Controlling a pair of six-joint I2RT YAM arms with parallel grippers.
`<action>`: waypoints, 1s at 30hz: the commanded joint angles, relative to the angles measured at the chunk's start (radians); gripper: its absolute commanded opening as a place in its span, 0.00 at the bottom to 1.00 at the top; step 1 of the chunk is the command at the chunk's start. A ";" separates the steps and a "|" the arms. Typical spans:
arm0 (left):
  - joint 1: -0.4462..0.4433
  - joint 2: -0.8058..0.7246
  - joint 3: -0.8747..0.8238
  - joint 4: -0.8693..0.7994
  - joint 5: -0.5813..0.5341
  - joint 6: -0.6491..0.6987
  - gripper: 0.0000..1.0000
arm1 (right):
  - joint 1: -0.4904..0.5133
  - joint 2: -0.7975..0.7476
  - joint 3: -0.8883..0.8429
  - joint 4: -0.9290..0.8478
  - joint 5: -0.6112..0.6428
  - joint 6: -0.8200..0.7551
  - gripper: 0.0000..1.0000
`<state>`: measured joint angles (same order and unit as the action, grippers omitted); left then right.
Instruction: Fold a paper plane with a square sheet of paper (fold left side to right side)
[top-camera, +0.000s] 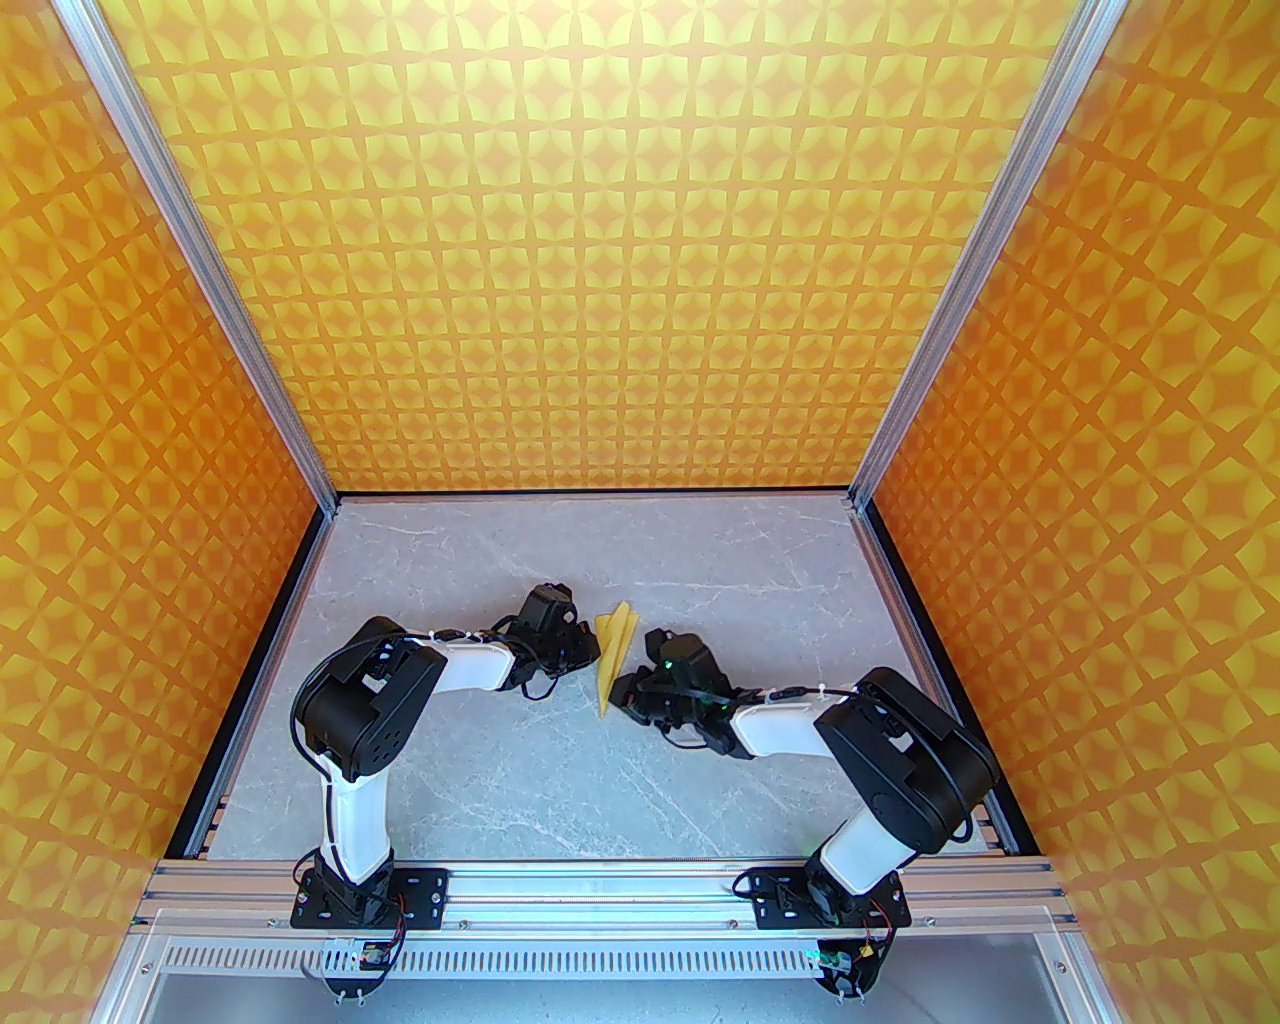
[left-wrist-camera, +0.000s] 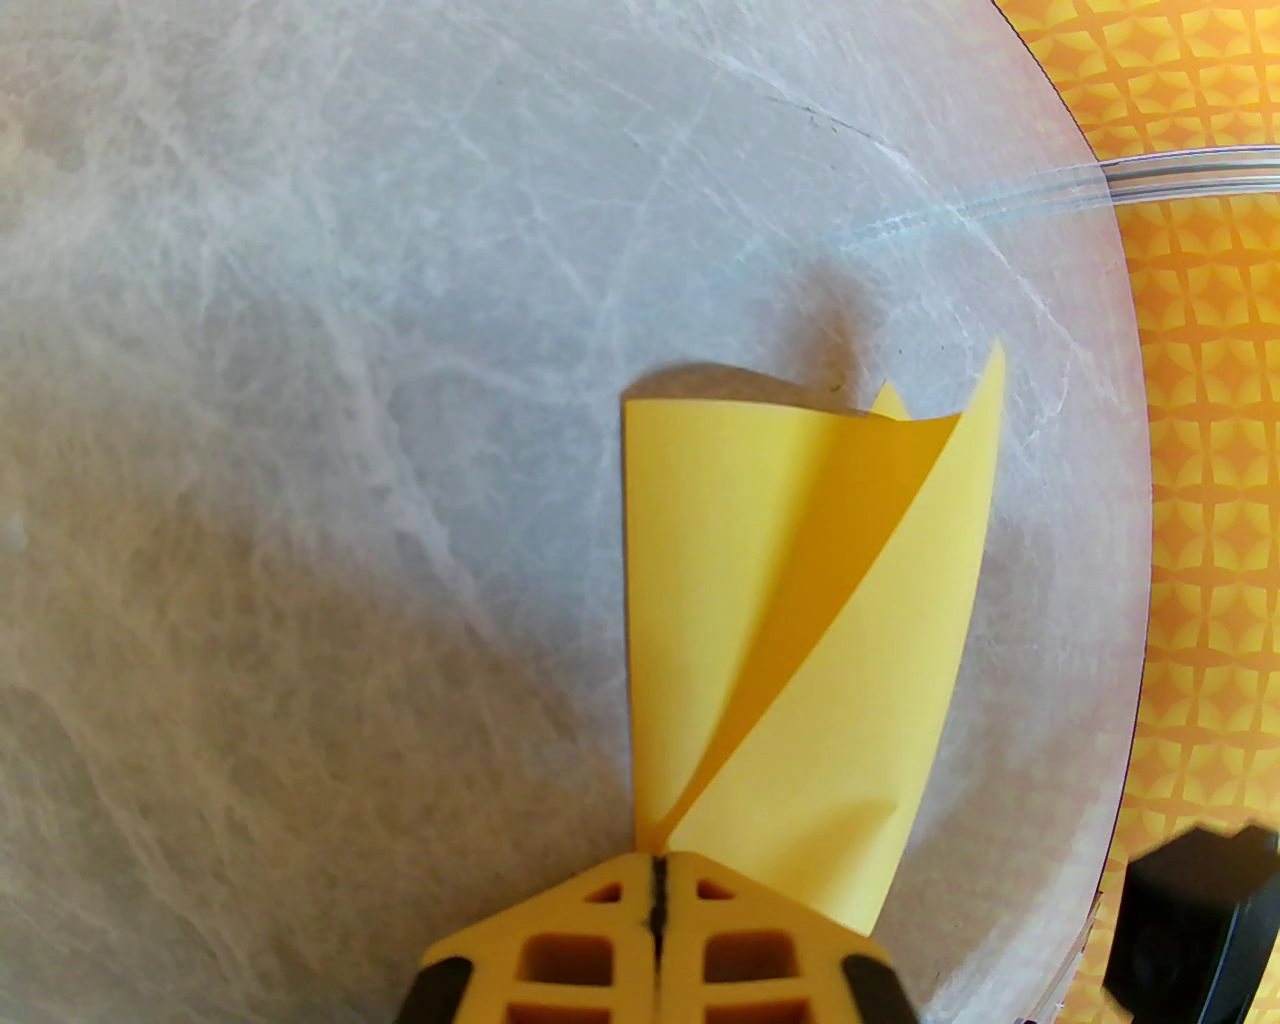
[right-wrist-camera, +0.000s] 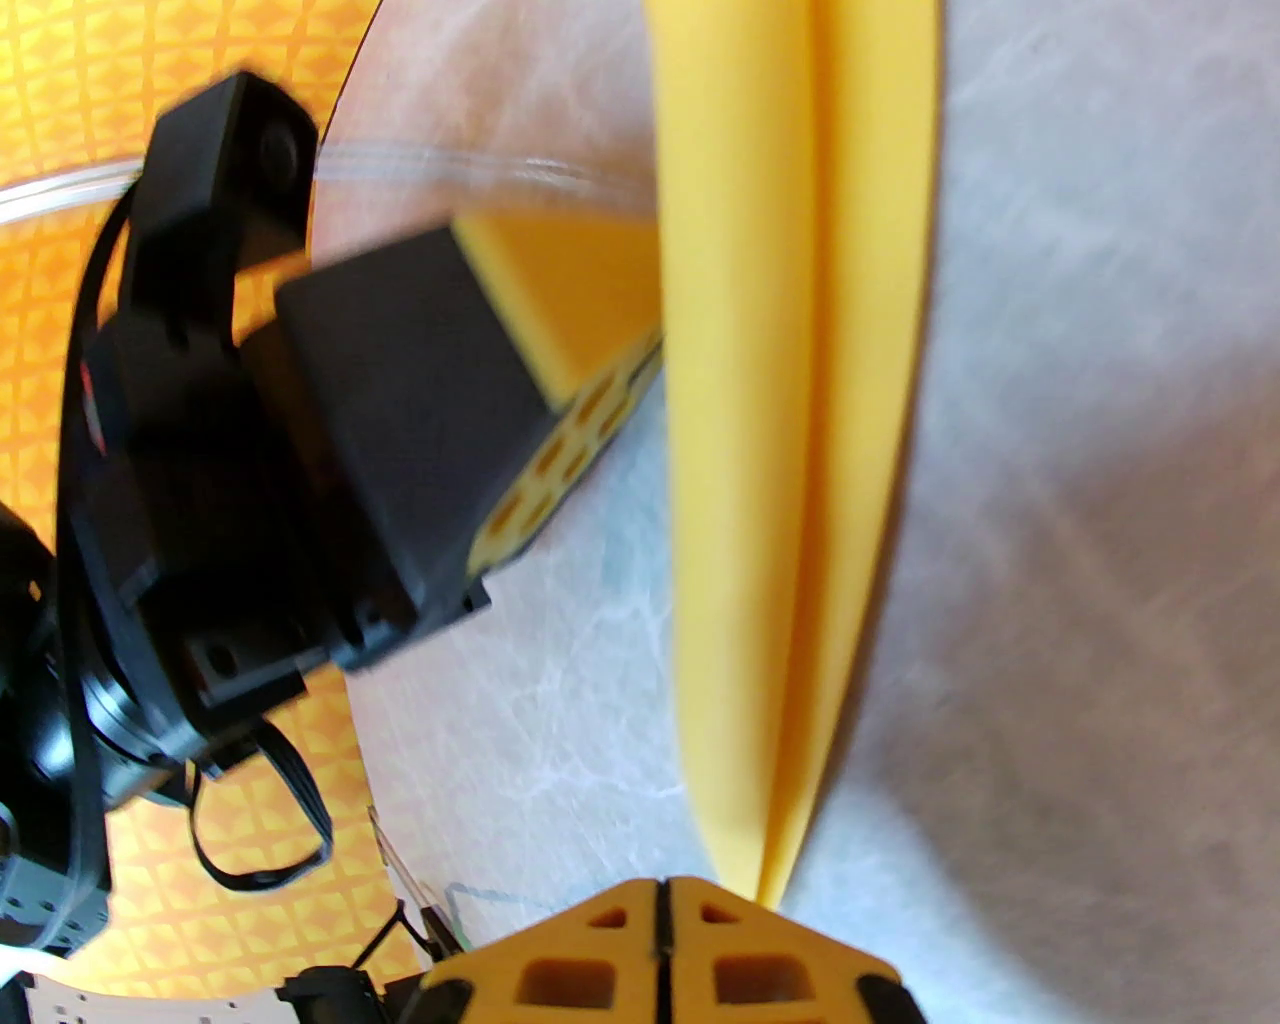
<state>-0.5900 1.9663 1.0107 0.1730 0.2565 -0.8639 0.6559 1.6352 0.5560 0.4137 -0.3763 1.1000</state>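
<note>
Careful: your left fingers (left-wrist-camera: 800, 920) clamp the paper plane (left-wrist-camera: 700, 550), right fingers (right-wrist-camera: 810, 945) pressed together at its tip; pulling apart could tear it.

Left pincer (left-wrist-camera: 657, 862) and right pincer (right-wrist-camera: 662, 888), both closed

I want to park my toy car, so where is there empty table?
Bare table runs along the back wall, beyond the paper plane. Another bare patch lies by the front rail, between the left arm and right arm. The middle is crowded: the left gripper and right gripper meet at the plane.
</note>
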 joint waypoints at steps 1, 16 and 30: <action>-0.005 -0.009 0.013 -0.032 -0.037 0.002 0.00 | 0.037 -0.042 0.014 -0.106 0.108 -0.014 0.09; -0.005 -0.004 0.017 -0.035 -0.036 0.000 0.00 | 0.174 0.072 0.216 -0.360 0.194 -0.105 0.18; -0.008 -0.025 0.016 -0.036 -0.036 -0.004 0.00 | 0.145 0.006 0.199 -0.569 0.359 -0.153 0.19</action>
<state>-0.5945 1.9644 1.0138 0.1665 0.2481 -0.8639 0.8219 1.6707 0.7712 -0.0650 -0.0891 0.9768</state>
